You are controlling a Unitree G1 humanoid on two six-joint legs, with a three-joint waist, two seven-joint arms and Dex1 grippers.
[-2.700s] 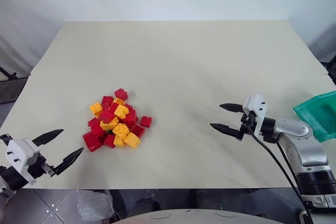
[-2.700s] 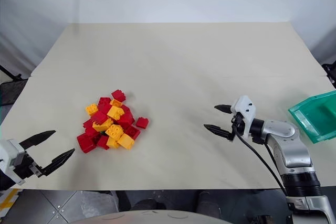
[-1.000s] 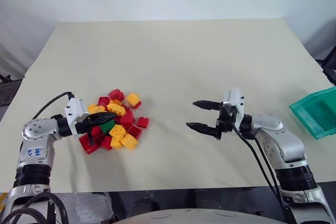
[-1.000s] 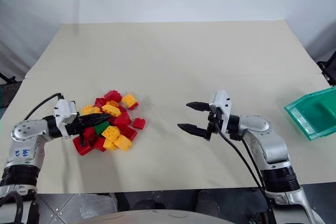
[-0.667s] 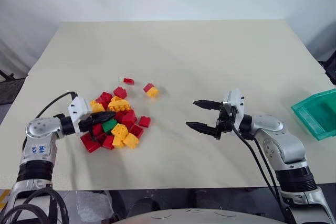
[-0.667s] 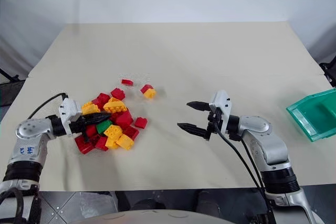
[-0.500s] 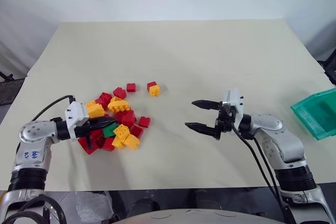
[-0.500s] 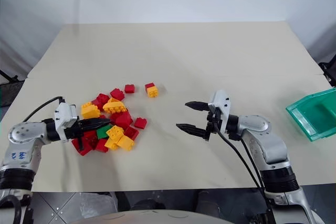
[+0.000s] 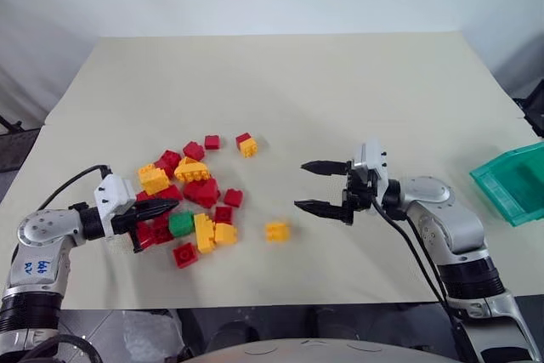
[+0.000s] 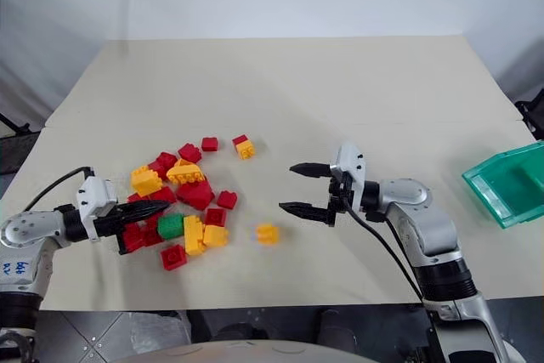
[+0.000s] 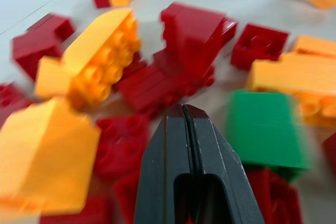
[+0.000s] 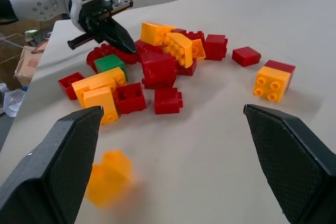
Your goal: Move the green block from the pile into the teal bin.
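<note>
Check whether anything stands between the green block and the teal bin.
The green block lies exposed at the pile's near edge. Toward the teal bin stand yellow bricks, a lone yellow brick, and the open right gripper over the table. A lifted carry would likely clear the bricks.

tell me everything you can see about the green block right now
The green block is one small, plain green plastic brick lying flat on the table at the near edge of the scattered pile. Red bricks press against its left side and a yellow brick lies along its right. The shut left claw hangs just left of it, holding nothing.
</note>
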